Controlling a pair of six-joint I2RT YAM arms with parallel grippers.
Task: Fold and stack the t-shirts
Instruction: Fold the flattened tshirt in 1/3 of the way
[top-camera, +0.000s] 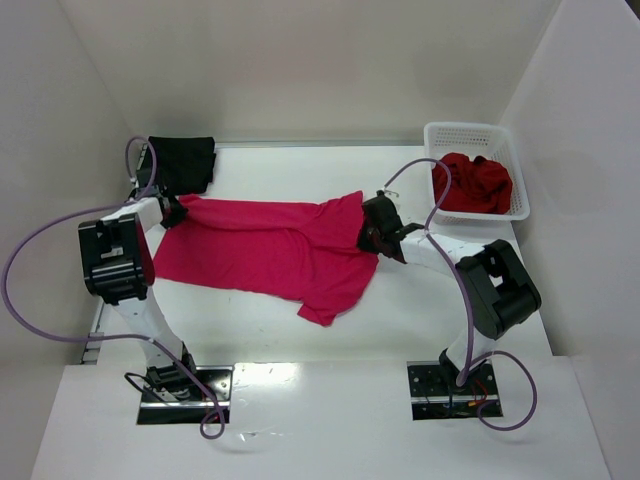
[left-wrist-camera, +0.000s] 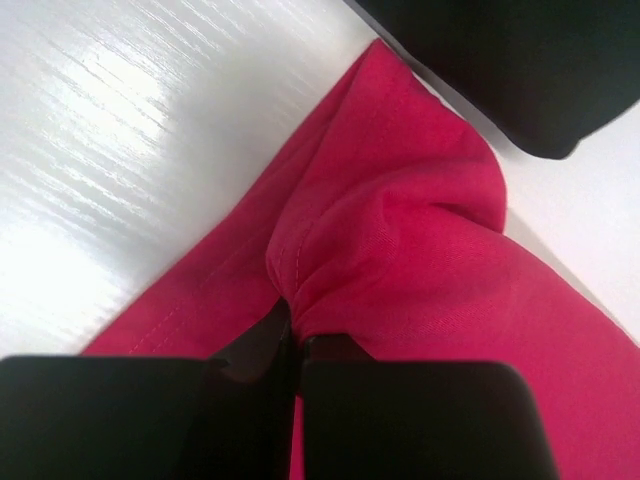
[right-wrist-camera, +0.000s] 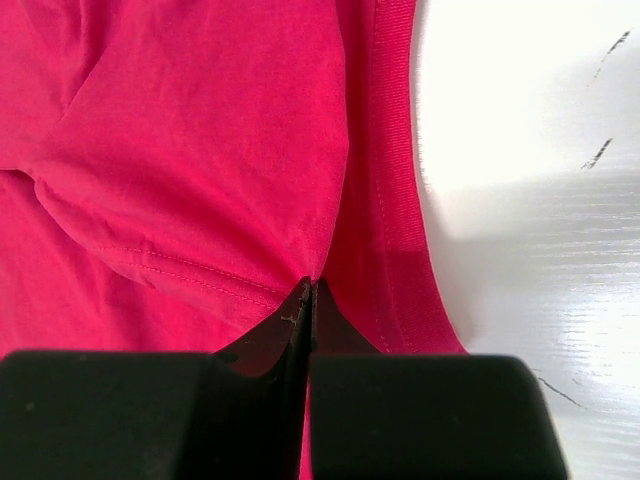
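Black cloth first: a black t-shirt (top-camera: 185, 163) lies in a compact shape at the upper left of the top view, on the white desk (top-camera: 260, 335). Just below it the left hand (top-camera: 172, 210) is clamped on a bunched corner of the crimson-pink t-shirt (top-camera: 270, 250); its wrist view shows cloth gathered into the pinch. This shirt lies spread across the centre of the desk, drawn out between both hands, with one part trailing toward lower centre. At its right edge the right hand (top-camera: 378, 230) is likewise clamped on the fabric, close to a stitched hem and a ribbed band. At the upper right, darker red t-shirts (top-camera: 475, 185) sit crumpled inside the white basket (top-camera: 470, 132).

Handling, as judged: the fabric is light, thin and limp. It creases and sags wherever unsupported, is not fragile, and is unlikely to slip from a firm pinch. The best holds are hems, seams and corners, where doubled cloth gives bite. Two matched points should keep an edge straight for folding.

Markings: no brand, label or legible writing shows on any item.
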